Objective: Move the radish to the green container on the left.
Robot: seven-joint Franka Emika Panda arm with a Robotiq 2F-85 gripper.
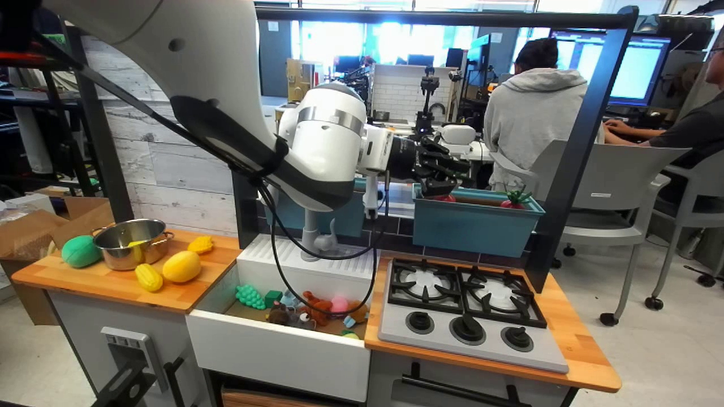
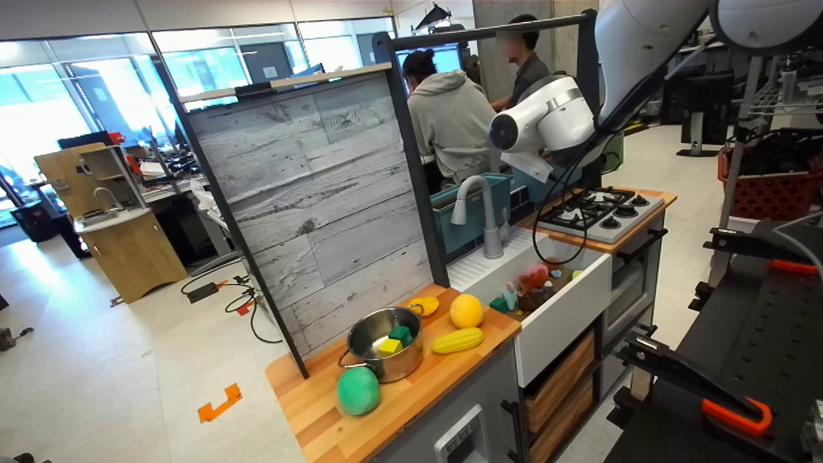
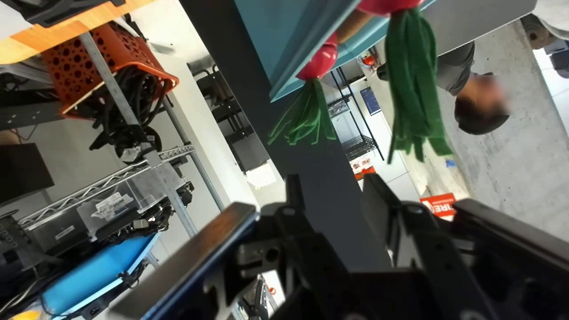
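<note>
Two red radishes with green leaves sit in the right-hand teal bin. One radish is at its right end; the other radish is partly hidden behind my gripper. In the wrist view, the nearer radish is cut by the top edge, and the farther radish hangs its leaves over the rim. My gripper is open and empty, apart from both. A green rounded thing, also in an exterior view, stands left of the steel pot; no opening shows, so I cannot tell whether it is the green container.
A second teal bin hangs behind the faucet. The steel pot holds yellow and green blocks. Yellow toy corn and a yellow fruit lie nearby. The sink holds several toys. A black post rises beside the right-hand bin.
</note>
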